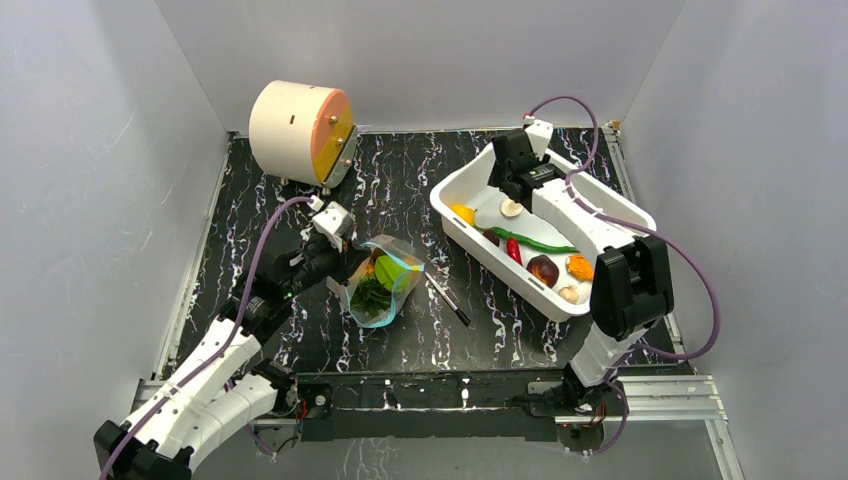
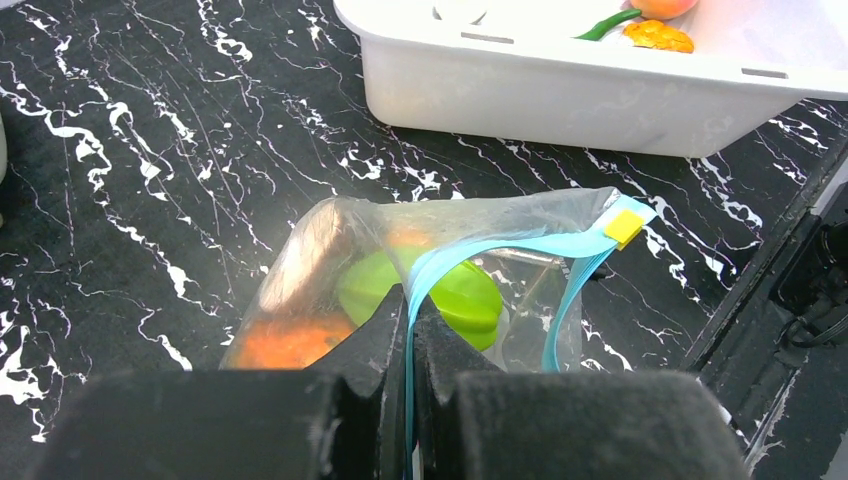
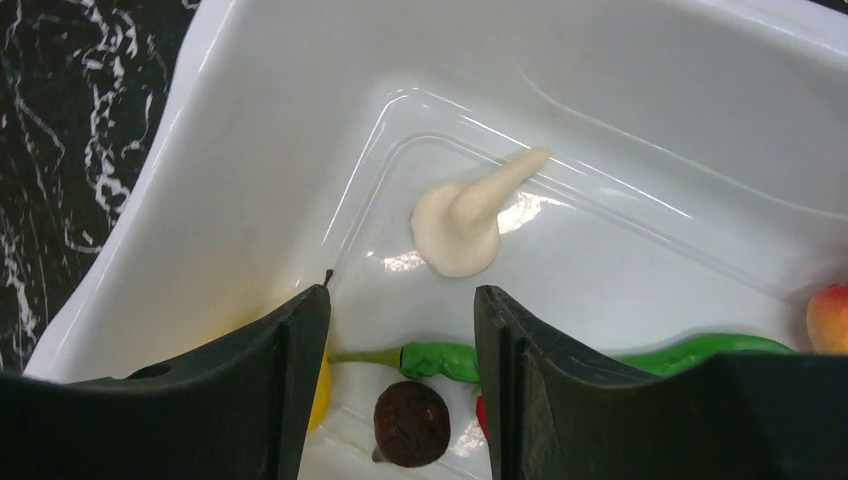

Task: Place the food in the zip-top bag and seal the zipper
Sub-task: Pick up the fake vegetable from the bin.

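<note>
right arm over the tub, left arm pinching the bag open

left gripper is clamped flat on the teal zipper, lifting one lip of the bag, which sits mid-table with its mouth open and green and orange food already inside. right gripper hangs over the far end of the tub, jaws about half apart with nothing between them. the pale mushroom lies just ahead of the gap, a little toward the right-hand finger, its stem slanting up and to the right, so square to neither finger. a green chilli and a brown piece lie beneath the jaws. the right arm is the nearer one to all the loose food. the likely next move is forward and down onto the mushroom cap, perhaps with a small wrist turn.
</note>
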{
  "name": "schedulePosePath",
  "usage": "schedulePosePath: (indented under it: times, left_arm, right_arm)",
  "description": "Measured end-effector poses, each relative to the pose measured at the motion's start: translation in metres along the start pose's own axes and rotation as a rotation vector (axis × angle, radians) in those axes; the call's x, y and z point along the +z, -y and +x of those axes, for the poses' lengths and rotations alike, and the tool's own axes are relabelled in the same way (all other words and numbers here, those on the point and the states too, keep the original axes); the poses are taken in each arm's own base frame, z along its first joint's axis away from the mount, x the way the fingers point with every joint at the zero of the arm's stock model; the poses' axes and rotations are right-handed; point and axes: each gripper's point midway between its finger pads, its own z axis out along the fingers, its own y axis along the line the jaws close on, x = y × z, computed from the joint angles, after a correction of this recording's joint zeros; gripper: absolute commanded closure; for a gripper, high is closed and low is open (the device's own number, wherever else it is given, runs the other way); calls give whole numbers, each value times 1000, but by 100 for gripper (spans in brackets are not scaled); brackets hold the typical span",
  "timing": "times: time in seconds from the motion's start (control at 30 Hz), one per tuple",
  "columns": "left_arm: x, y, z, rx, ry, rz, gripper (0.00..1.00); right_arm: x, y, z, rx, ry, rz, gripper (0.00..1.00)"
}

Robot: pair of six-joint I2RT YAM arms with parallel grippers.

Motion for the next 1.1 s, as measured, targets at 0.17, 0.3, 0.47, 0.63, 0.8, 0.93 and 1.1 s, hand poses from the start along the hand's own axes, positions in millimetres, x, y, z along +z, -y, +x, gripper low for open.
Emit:
schedulePosePath:
  times: [0.17,0.3,0.47,0.63,0.8,0.93,1.1]
  left_arm:
    - [1,2,1,3,-4,15,100]
    - [2,2,2,5,-10,16,100]
    - [2,1,2,11,-8,14,100]
    - [2,1,1,14,-5,13,100]
    - [2,1,1,17,-6,12,100]
    - [2,0,1,21,-6,12,100]
    - [2,0,1,22,-6,12,100]
  right_arm:
    - [20,17,4,145,47,159,46]
    - [42,27,22,197,46,261,46]
    - [62,36,39,226,43,336,47]
    - [78,29,36,250,57,354,46]
    - [88,28,45,267,46,368,45]
    - [93,31,50,276,35,387,44]
    - [102,35,56,291,29,411,44]
